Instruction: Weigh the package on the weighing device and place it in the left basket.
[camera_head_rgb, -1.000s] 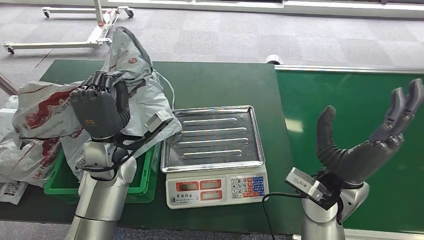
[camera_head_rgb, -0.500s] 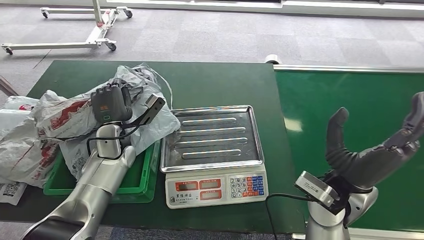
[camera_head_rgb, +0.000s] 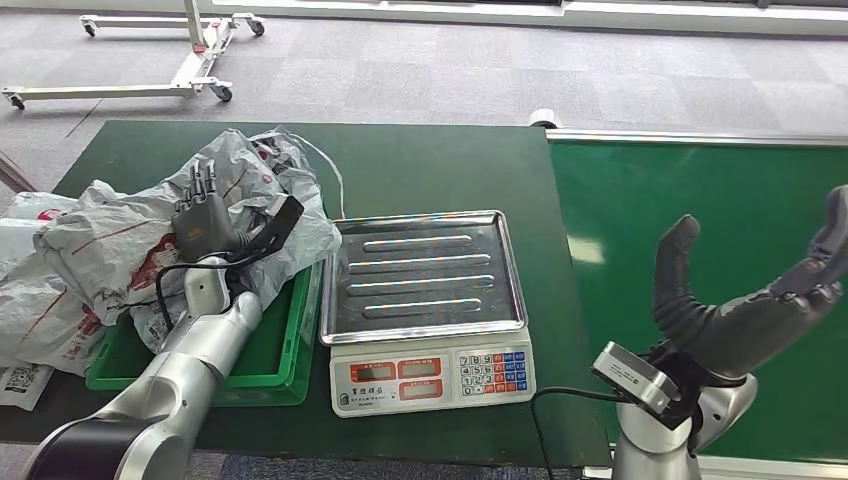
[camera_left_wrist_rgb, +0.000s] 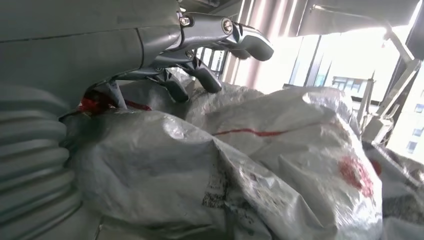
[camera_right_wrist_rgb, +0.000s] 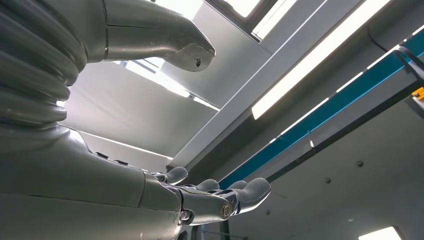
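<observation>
Plainly the task looks near its end: the grey plastic package lies over the green basket at the left edge of the dark green table, just beside the weighing device, whose steel pan holds nothing. Whether a weight was read cannot be told, since the red displays are too small to make out. The left hand rests on top of the package with its fingers spread apart and lying on the plastic, not closed around it. The right hand hangs over the bright green surface at the table's right edge, fingers apart and holding nothing. What seems left is to lift the left hand clear.
</observation>
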